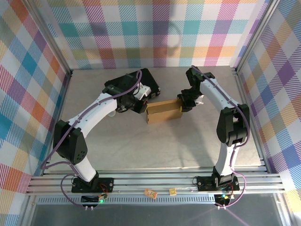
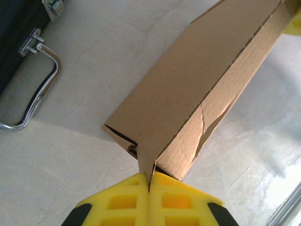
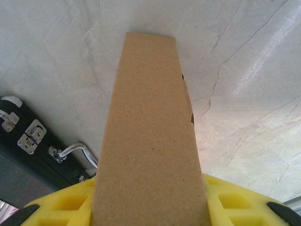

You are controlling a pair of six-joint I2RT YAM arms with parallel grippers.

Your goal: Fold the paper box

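The table [image 1: 117,146] is shown from above, with the black case [image 1: 149,77] lying toward its far side and the paper box [image 1: 163,112] set just in front of the case, between the two arms. The box is already raised into a shallow open-topped rectangle (walls up, no top panel down), so most of the folding is judged done. Its right end is clasped between the pads of the right gripper [image 1: 184,101]. At its left end a thin protruding edge of cardboard is pinched by the tightly clenched left gripper [image 2: 149,181]. A dark gap [image 2: 120,134] is seen at that left corner, and a crease [image 2: 203,122] runs across the side wall. Tucking and flattening this corner is judged to remain.
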